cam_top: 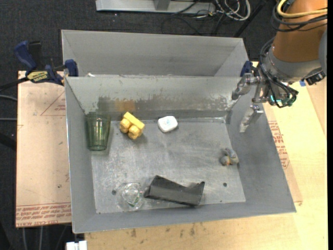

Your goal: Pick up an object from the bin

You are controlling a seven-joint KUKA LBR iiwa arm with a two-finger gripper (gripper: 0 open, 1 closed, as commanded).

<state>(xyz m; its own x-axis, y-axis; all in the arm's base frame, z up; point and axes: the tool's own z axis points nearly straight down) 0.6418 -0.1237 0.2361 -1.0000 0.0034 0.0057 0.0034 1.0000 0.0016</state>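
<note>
My gripper (243, 105) hangs over the bin's right wall near the back right corner. Its two silver fingers are spread open, with nothing between them. The nearest loose thing is a small grey-and-tan lump (228, 159), which lies on the floor by the right wall, below the gripper and apart from it. A white rounded piece (167, 124) rests near the back wall, well to the gripper's left.
A yellow blocky toy (131, 125) and an upright green see-through cup (98, 132) stand at the back left. A flat black piece (174, 191) and a clear glass-like item (130, 195) lie along the front wall. The arm comes in from the upper right.
</note>
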